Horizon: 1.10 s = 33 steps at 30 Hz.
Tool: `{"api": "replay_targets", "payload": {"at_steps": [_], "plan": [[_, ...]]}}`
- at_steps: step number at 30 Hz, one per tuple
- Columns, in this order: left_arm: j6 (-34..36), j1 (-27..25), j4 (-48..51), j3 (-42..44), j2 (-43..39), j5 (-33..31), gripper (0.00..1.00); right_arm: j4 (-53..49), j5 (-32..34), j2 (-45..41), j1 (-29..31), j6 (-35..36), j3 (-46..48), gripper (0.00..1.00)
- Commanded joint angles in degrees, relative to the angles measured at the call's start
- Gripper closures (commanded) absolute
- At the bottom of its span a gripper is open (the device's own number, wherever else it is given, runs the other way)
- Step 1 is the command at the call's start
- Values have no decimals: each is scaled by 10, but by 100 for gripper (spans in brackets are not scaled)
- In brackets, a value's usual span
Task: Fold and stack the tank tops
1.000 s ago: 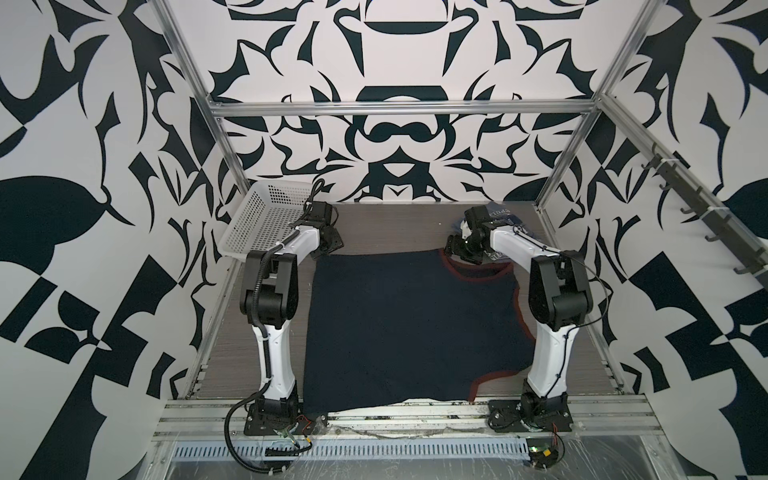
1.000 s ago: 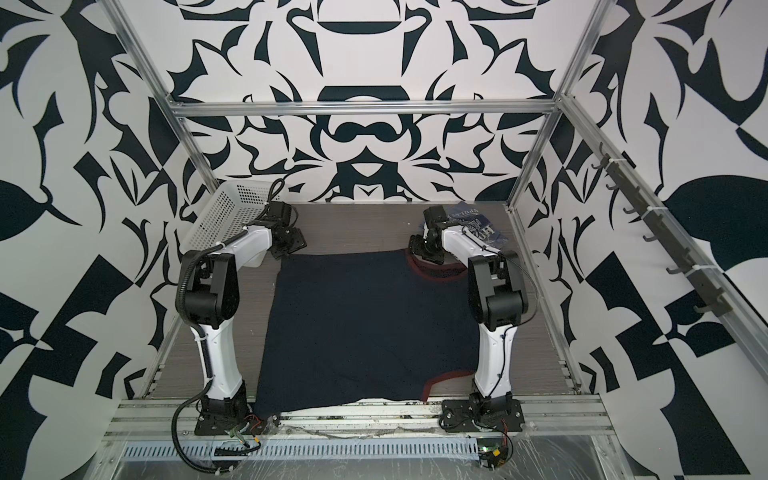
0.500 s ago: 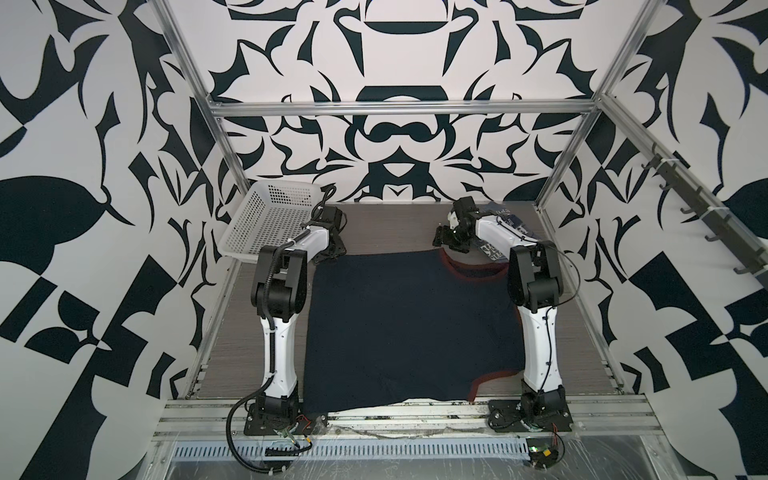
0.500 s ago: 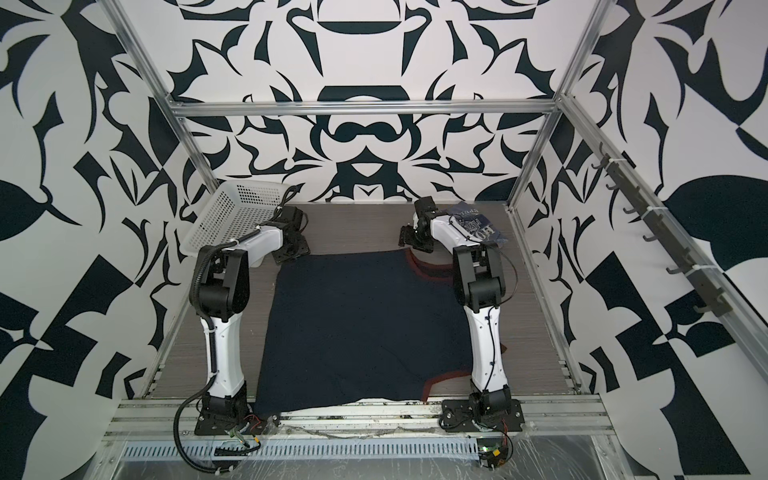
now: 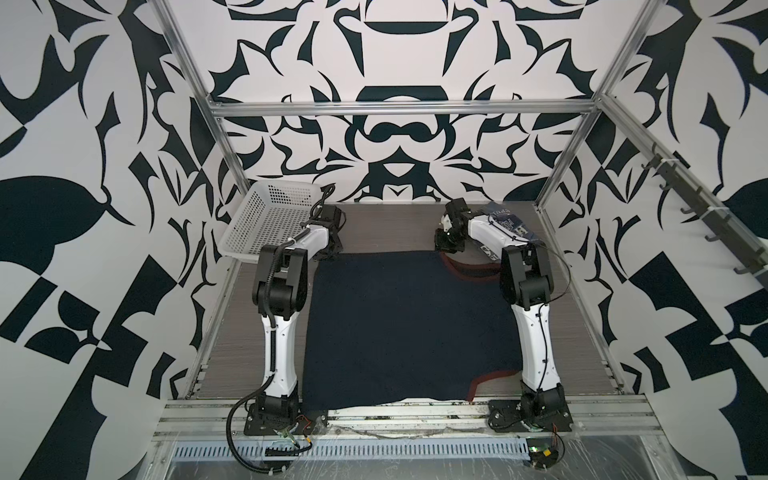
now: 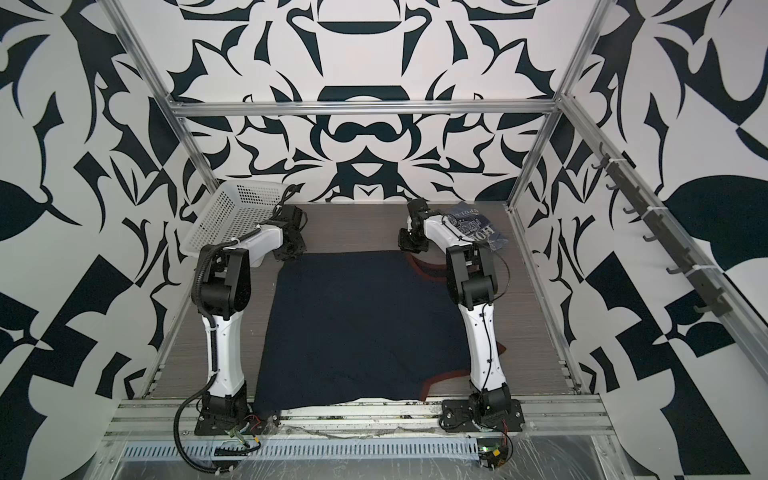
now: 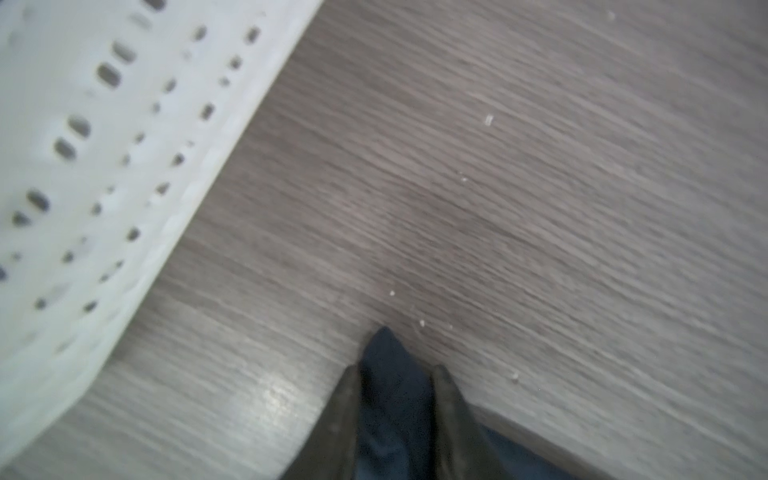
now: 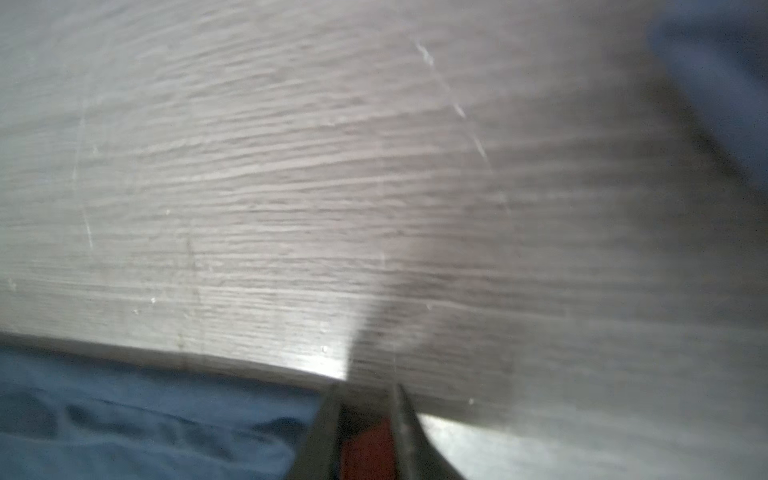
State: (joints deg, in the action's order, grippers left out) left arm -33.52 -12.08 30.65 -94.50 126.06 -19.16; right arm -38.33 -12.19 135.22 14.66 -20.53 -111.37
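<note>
Two far corners of the navy tank top [image 5: 407,324] sit clamped: left gripper [image 7: 395,372] on plain cloth, right gripper [image 8: 365,415] on red trim [image 8: 365,451].

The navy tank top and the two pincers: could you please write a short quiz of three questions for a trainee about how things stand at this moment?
1. True or false: the left pincer is shut on a corner of the navy tank top.
2. Fill in: in both top views the basket stands at the far ___ corner of the table, and the slate-blue tank top lies at the far right corner.
3. Choose: the right pincer pinches A) the basket, B) the red trim of the navy tank top, C) the slate-blue tank top.

Key: 1 true; 2 left; 3 B.
</note>
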Motion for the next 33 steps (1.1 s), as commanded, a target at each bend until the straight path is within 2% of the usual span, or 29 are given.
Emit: {"api": "replay_targets", "payload": {"at_steps": [1,4,8,11,20,33], "plan": [[-5,-2,4,-2,18,20,79,-11,13,-24,-1,4,-11,91],[-3,-7,5,-10,8,13,88,4,21,-39,-1,-2,0,100],[-2,-17,6,-12,-27,-14,94,9,40,-72,0,-7,11,100],[-14,-23,-1,16,-74,-37,95,44,36,-125,0,-11,66,100],[-43,-44,-62,184,-245,-61,95,138,8,-276,12,-27,271,100],[-115,-80,-134,493,-478,-22,95,193,40,-478,79,-51,541,100]]}}
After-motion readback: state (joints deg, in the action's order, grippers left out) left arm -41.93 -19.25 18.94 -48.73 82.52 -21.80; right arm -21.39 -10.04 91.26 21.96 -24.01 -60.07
